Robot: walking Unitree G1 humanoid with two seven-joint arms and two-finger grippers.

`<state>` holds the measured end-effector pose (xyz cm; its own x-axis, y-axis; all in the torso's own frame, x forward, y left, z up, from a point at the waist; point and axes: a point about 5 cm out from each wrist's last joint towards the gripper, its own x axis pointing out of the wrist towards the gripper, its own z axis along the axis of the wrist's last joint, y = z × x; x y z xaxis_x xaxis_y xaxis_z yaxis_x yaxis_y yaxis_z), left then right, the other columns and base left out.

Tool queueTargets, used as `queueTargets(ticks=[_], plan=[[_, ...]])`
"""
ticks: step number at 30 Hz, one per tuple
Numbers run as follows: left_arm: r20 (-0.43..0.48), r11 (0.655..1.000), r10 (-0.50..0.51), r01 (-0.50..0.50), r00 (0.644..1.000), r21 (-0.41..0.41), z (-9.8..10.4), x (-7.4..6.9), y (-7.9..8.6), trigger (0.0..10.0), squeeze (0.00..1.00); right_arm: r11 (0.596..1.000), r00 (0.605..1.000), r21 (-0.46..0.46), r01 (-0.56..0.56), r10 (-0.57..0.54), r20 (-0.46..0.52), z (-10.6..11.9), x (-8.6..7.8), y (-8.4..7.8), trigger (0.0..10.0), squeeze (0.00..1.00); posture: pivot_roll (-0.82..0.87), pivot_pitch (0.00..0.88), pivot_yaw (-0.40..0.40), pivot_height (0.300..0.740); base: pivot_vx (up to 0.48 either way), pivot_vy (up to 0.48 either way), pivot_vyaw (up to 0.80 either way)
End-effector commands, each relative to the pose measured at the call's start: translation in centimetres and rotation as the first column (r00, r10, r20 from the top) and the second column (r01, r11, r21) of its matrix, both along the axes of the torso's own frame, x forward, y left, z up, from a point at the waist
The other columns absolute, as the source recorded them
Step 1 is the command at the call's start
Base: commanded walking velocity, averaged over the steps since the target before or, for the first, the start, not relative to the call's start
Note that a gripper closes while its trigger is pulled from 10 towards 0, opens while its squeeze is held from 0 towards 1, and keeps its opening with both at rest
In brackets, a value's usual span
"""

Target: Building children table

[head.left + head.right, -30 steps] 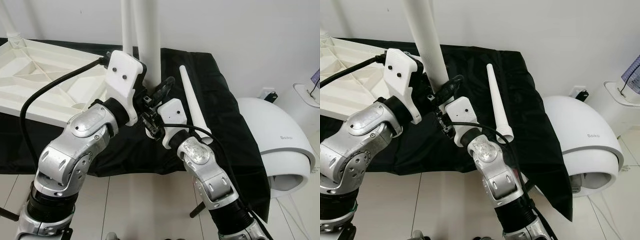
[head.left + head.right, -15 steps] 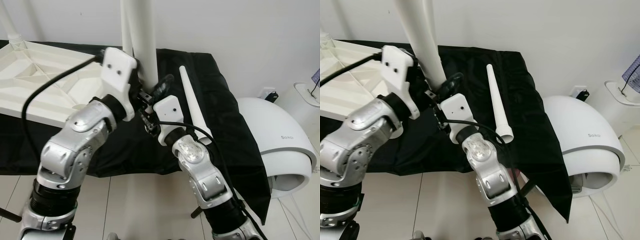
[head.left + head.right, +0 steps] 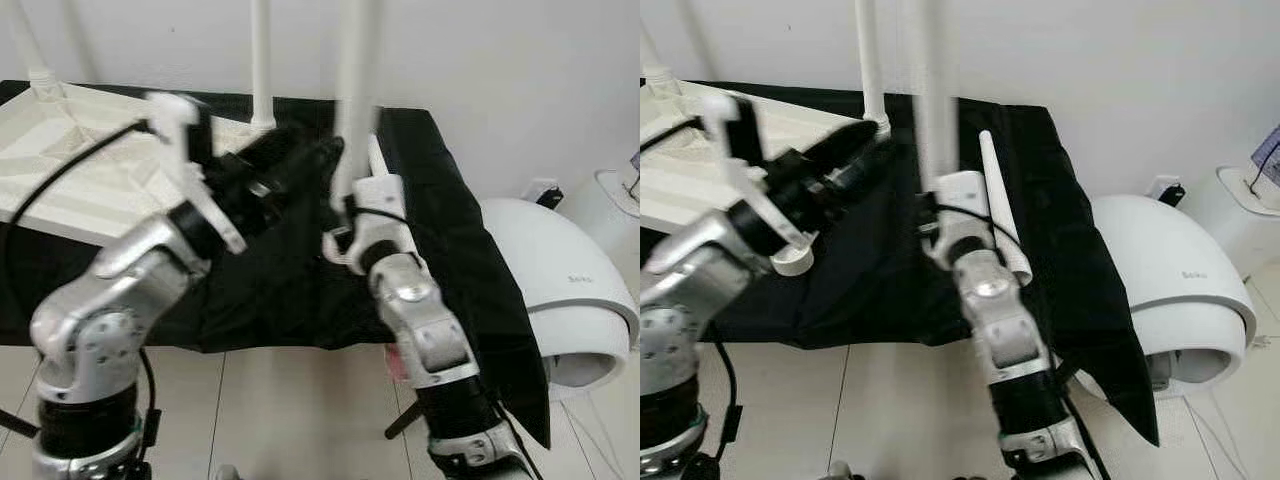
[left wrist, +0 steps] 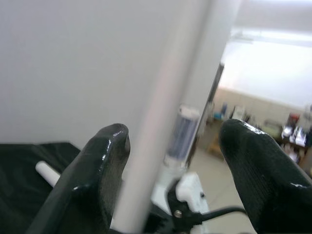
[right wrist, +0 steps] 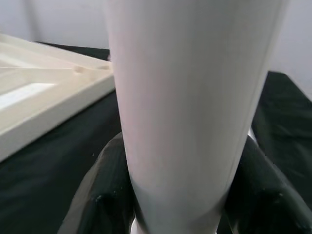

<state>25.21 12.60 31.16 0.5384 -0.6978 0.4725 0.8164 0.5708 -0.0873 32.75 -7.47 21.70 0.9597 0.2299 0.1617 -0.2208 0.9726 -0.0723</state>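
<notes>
Above the black cloth [image 3: 300, 290], clamped upright in the right gripper [image 5: 170, 195]: a white table leg [image 3: 352, 110], long axis vertical, top out of frame. Left gripper [image 4: 170, 146] spread, nothing between its fingers [image 4: 105, 161]. Beside the cloth's left, upturned tabletop [image 3: 80, 160]; loose leg [image 3: 998, 210] lying flat, tip pointing away.

There were four white table legs in all. Two stood already fitted in the upturned white tabletop [image 3: 70, 150]: one at its far left corner [image 3: 28, 45] and one at its far right corner [image 3: 261, 60]. A third [image 3: 357, 90] stood upright above the black cloth [image 3: 450, 250], and a fourth [image 3: 998, 215] lay flat on that cloth near its right edge.
</notes>
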Motion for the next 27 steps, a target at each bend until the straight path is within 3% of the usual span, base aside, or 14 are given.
queueTargets(ticks=[1,4,6,8,10,11,13,16,19,20,23,27], plan=[[-0.017,1.0,-0.013,0.012,1.0,-0.005,-0.3,0.0,0.2,10.0,0.0,1.0,1.0,0.025,-0.002,0.002,0.002,0.2,-0.2,-0.1,10.0,0.0,0.1,0.079,-0.035,0.74,0.0,0.0,0.0],[-0.064,0.982,0.169,-0.162,0.984,0.1,-1.7,1.2,1.4,10.0,0.0,0.998,0.998,0.054,-0.013,0.01,0.06,1.1,-0.8,-0.8,10.0,0.0,0.1,0.08,-0.037,0.74,0.0,0.0,0.0],[-0.052,0.933,0.311,-0.294,0.949,0.207,-2.9,1.9,1.9,10.0,0.0,0.997,0.995,0.069,-0.034,0.028,0.094,1.5,-1.4,-1.1,10.0,0.0,0.1,0.079,-0.038,0.74,0.0,0.0,0.0],[-0.065,0.859,0.447,-0.408,0.892,0.309,-4.4,2.7,2.3,10.0,0.0,0.995,0.994,0.086,-0.047,0.038,0.104,1.4,-2.1,-1.4,10.0,0.0,0.09,0.08,-0.04,0.74,0.0,0.0,0.0],[-0.09,0.841,0.483,-0.432,0.871,0.326,-5.0,2.9,2.5,10.0,0.0,0.995,0.994,0.091,-0.05,0.04,0.103,1.2,-2.3,-1.5,10.0,0.0,0.09,0.08,-0.039,0.74,0.0,0.0,0.0],[-0.096,0.774,0.569,-0.492,0.817,0.4,-6.6,3.3,3.0,10.0,0.0,0.993,0.993,0.1,-0.056,0.045,0.106,1.0,-2.8,-1.6,10.0,0.0,0.09,0.083,-0.036,0.74,0.0,0.0,0.0],[-0.09,0.758,0.583,-0.5,0.807,0.419,-7.0,3.2,3.2,10.0,0.0,0.993,0.993,0.103,-0.058,0.047,0.106,1.0,-2.9,-1.6,10.0,0.0,0.08,0.084,-0.036,0.74,0.0,0.0,0.0],[-0.001,0.692,0.6,-0.518,0.8,0.503,-8.5,2.4,3.5,10.0,0.0,0.992,0.992,0.106,-0.064,0.052,0.11,0.7,-3.5,-1.7,10.0,0.0,0.08,0.086,-0.037,0.74,0.0,0.0,0.0],[-0.017,0.681,0.633,-0.545,0.774,0.489,-9.4,2.1,3.9,10.0,0.0,0.992,0.992,0.107,-0.069,0.057,0.111,0.5,-3.8,-1.8,10.0,0.0,0.08,0.086,-0.041,0.74,0.0,0.0,0.0],[-0.016,0.646,0.684,-0.596,0.729,0.478,-10.6,1.9,4.2,10.0,0.0,0.991,0.994,0.111,-0.073,0.063,0.093,-0.2,-4.0,-1.8,10.0,0.0,0.06,0.08,-0.05,0.74,0.0,0.0,0.0],[-0.023,0.638,0.704,-0.619,0.71,0.458,-11.1,1.9,3.9,10.0,0.0,0.991,0.995,0.112,-0.074,0.065,0.079,-0.6,-4.0,-1.9,10.0,0.0,0.06,0.078,-0.054,0.74,0.0,0.0,0.0],[-0.029,0.597,0.767,-0.696,0.641,0.398,-10.3,3.3,3.5,10.0,0.0,0.993,0.996,0.098,-0.066,0.059,0.07,-1.1,-3.7,-2.2,10.0,0.0,0.06,0.07,-0.064,0.74,0.0,0.0,0.0]])
